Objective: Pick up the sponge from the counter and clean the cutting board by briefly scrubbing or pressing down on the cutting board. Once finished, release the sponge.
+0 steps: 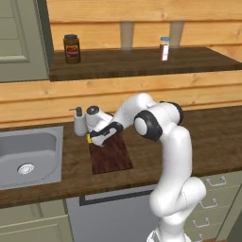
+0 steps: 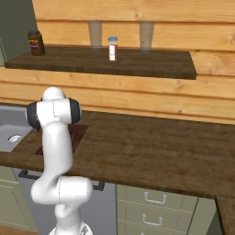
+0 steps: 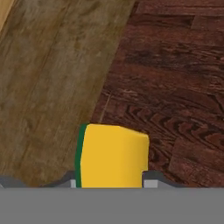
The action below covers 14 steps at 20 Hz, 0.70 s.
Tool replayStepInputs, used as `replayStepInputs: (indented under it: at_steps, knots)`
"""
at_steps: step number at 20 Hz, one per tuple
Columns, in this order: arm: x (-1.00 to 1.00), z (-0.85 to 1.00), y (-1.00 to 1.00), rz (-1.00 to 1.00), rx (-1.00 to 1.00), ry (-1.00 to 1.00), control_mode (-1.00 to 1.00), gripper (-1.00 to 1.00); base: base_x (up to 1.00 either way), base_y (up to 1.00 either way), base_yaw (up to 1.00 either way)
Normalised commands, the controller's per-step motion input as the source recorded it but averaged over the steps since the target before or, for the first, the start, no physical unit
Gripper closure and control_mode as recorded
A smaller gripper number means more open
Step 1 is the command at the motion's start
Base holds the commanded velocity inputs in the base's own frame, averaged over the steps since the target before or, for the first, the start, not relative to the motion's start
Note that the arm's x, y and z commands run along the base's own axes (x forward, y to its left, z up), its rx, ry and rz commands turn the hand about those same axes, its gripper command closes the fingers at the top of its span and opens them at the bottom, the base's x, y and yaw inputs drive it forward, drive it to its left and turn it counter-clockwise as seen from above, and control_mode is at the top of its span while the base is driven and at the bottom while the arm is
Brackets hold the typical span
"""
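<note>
Along the back wall of pale horizontal wood planks runs the tabletop (image 1: 208, 142), a long dark brown wood-grain surface, with the cutting board (image 1: 111, 155) taken as the landmark. Left of the cutting board an inset grey steel sink (image 1: 29, 156) is set into the tabletop, and a white soap dispenser (image 1: 79, 122) stands just beyond the board's far left corner. Above and behind the cutting board a higher dark wood shelf (image 1: 142, 61) carries a dark jar (image 1: 72, 48) toward the left and a small bottle with a blue cap (image 1: 164, 48) toward the right. Below the tabletop, right of the cutting board, are pale drawer fronts (image 2: 156, 211) with metal handles. The arm rises from in front of the cabinet, bends at a dark elbow joint above the board's right side, and reaches down and left, placing the gripper (image 1: 96, 138) over the far left end of the cutting board. In the hand view the gripper is closed on the sponge (image 3: 112, 155), its yellow body between the two fingers and the green scrubbing face on the left side. The sponge sits at the board's left edge, where the reddish board meets the browner tabletop; whether it touches the surface cannot be told.
</note>
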Motion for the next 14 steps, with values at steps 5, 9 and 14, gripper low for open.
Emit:
replayStepInputs:
  at_steps: [5,9,14]
  knots:
    - [-0.85,-0.8,0.0,0.0,0.05,-0.08,-1.0,1.0,0.0,0.0,0.0]
    - [-1.0,-0.65,-0.19,-0.03,0.03,-0.03,-1.0,1.0,0.0,0.0,0.0]
    - [-1.0,-0.41,-0.18,-0.07,0.02,0.01,-1.0,1.0,0.0,0.0,0.0]
